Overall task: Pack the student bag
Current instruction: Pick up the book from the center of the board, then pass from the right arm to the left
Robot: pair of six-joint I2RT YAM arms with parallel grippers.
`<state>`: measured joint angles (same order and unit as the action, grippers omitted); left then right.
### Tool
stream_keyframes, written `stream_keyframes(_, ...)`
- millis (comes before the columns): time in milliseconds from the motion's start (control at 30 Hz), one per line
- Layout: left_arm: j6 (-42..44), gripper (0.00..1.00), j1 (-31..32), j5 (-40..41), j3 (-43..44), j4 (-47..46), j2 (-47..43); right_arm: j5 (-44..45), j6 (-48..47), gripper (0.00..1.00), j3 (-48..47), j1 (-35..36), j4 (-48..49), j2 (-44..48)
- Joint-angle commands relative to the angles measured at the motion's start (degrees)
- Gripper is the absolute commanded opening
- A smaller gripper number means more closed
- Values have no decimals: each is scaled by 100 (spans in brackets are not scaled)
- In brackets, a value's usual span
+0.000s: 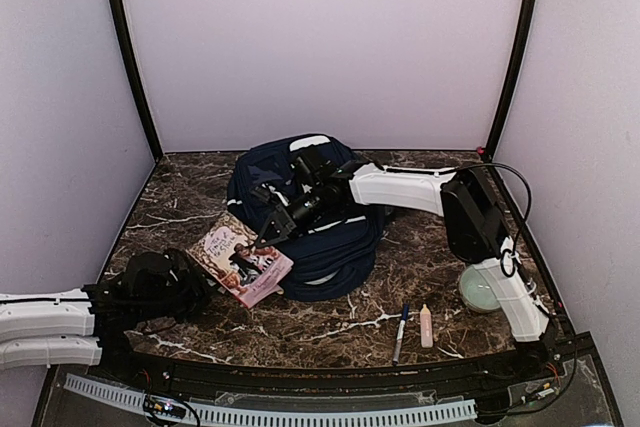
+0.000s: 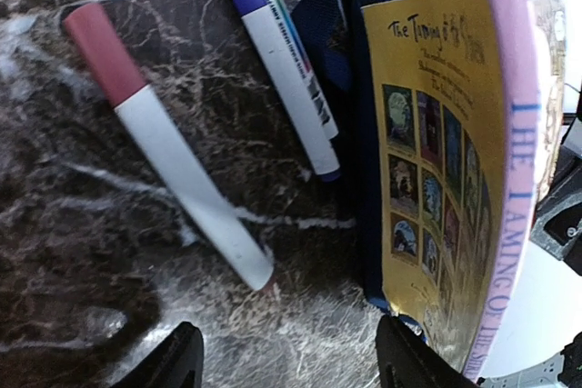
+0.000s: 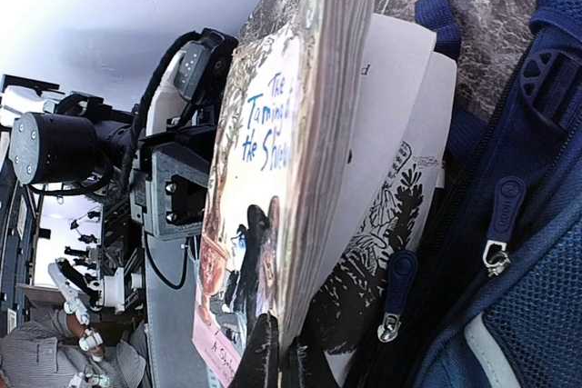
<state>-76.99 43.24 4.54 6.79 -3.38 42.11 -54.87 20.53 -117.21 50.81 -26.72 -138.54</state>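
The navy student bag [image 1: 330, 237] lies mid-table, and its zips and mesh show in the right wrist view [image 3: 527, 224]. My right gripper [image 1: 272, 230] reaches over the bag. It is shut [image 3: 291, 363] on the edge of a paperback book, "The Taming of the Shrew" [image 1: 238, 259]. The book is tilted up against the bag's left side. Its front cover shows in the right wrist view [image 3: 245, 188] and its yellow back cover in the left wrist view [image 2: 436, 179]. My left gripper [image 1: 198, 285] is open and empty [image 2: 291, 361], low over the table beside the book.
A red-capped white marker [image 2: 168, 143] and a blue-capped white marker [image 2: 286, 61] lie on the marble ahead of the left gripper. A blue pen [image 1: 401, 332] and a pale marker [image 1: 426, 326] lie front right. A pale green round object [image 1: 478, 290] sits by the right arm.
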Motion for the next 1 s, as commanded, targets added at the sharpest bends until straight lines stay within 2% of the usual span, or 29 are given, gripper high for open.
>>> stream_keyframes(0,266,65,32,-49,97,-1157,156,-186,61,0,113,61,214,40)
stream_keyframes(67,149,59,47,-89,211,-742,27,-198,86,0,133,62,250,35)
stream_keyframes(133,-211,55,68,-100,364,116,-281,-212,107,0,158,61,272,38)
stream_keyframes(200,-529,55,87,-103,405,862,-774,-225,122,0,171,61,286,50)
stream_keyframes(233,-668,58,88,-102,388,1145,-1033,-232,122,0,178,61,282,52)
stream_keyframes(300,-872,67,88,-102,263,1362,-1570,-242,119,0,181,52,281,47)
stream_keyframes(367,-1020,70,88,-113,94,1393,-1853,-243,127,0,181,39,301,48)
stream_keyframes(567,-894,70,93,-140,11,1296,-1900,-236,151,0,282,17,342,101)
stream_keyframes(700,-726,67,105,-138,420,2079,-1987,-226,153,0,312,17,355,109)
stream_keyframes(800,-1056,67,105,-161,537,2781,-2170,-217,136,0,321,1,344,111)
stream_keyframes(967,-1275,68,105,-376,436,3123,-2258,-204,145,0,336,-57,358,121)
